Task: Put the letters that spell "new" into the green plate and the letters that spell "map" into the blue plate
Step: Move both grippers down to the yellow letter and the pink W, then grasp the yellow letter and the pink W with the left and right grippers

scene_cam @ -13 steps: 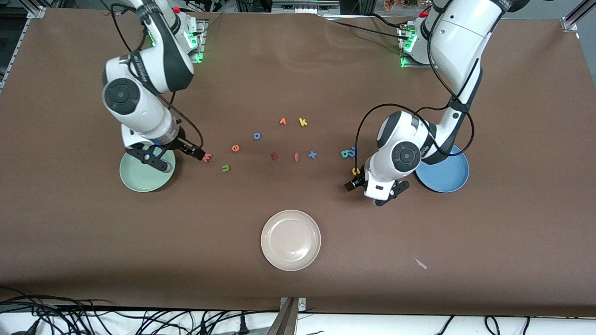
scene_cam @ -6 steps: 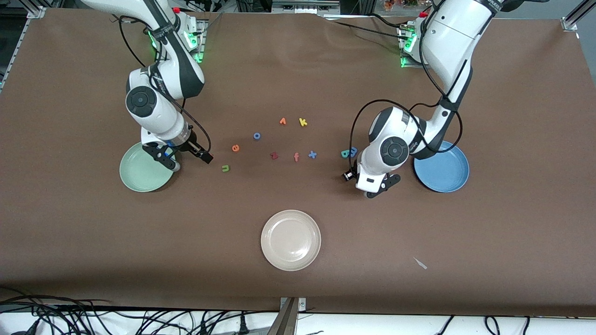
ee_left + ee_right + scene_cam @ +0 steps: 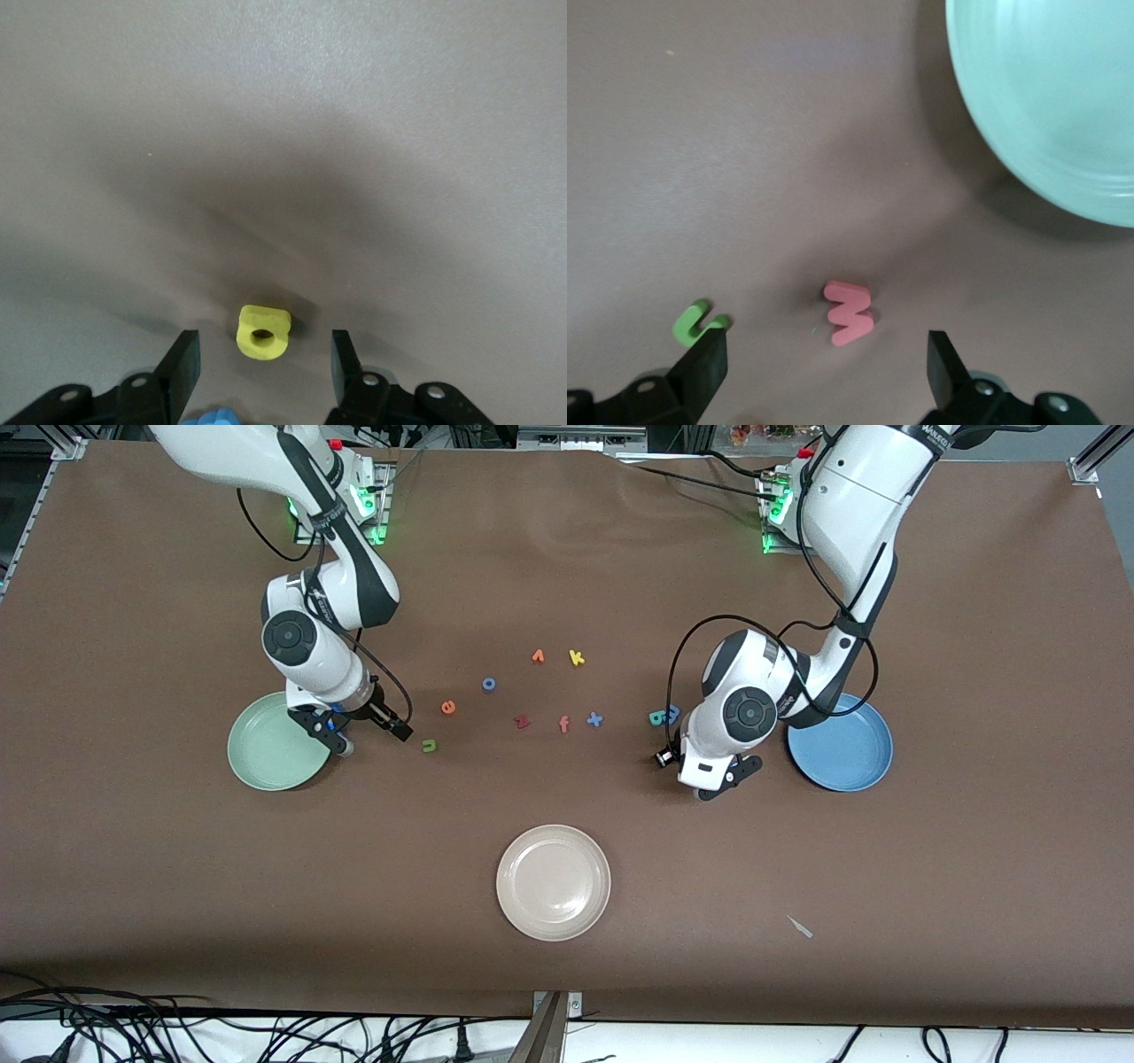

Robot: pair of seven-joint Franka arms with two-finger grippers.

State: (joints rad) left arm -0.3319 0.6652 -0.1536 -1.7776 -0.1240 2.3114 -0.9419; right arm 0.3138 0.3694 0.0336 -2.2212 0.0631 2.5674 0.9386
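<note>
My right gripper (image 3: 370,737) (image 3: 826,350) hangs open, low beside the green plate (image 3: 266,755) (image 3: 1045,97). The pinkish-red w (image 3: 849,312) lies flat just ahead of its fingers, and the arm hides it in the front view. The green n (image 3: 429,745) (image 3: 698,321) and the orange e (image 3: 448,707) lie close by. My left gripper (image 3: 700,775) (image 3: 263,354) is open, low beside the blue plate (image 3: 842,746). The yellow p (image 3: 263,332) sits between its fingers with a gap on each side. The teal a (image 3: 656,716) and the blue m (image 3: 672,711) lie together next to it.
Other letters lie mid-table: blue o (image 3: 488,683), an orange letter (image 3: 538,656), yellow k (image 3: 576,657), dark red z (image 3: 521,721), salmon f (image 3: 563,724), blue x (image 3: 594,719). A cream-white plate (image 3: 553,882) sits nearer the camera. A small scrap (image 3: 800,926) lies toward the left arm's end.
The right arm has come down beside the green plate, covering the pinkish-red w. The left gripper's fingers have narrowed around the yellow p, and that hand shifted slightly.
</note>
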